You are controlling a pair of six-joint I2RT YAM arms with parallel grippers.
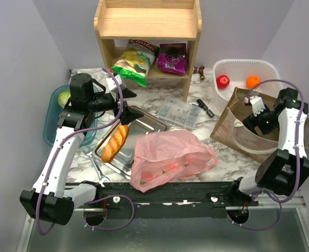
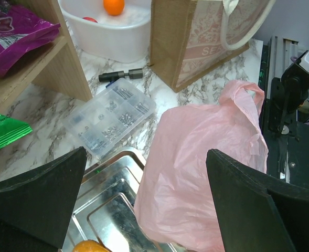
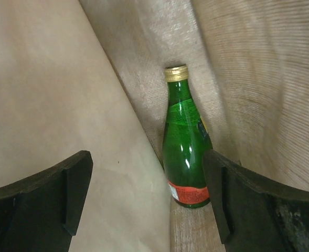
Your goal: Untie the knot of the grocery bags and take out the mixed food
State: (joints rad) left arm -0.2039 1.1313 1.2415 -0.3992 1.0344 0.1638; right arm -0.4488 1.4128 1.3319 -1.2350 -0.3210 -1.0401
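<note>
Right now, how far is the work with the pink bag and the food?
Looks done: the pink bag seems untied, one handle standing loose; a red fruit and an orange lie in the white tub. In hand: nothing, both claws are open, the left claw facing the bag, the right claw over a green bottle. Left: reddish shapes show inside the pink bag.

Top external overhead, facing down on counter (image 1: 206, 126), left wrist high, sharing its pink bag (image 1: 170, 152), right wrist inside burlap bag (image 3: 49, 94).
</note>
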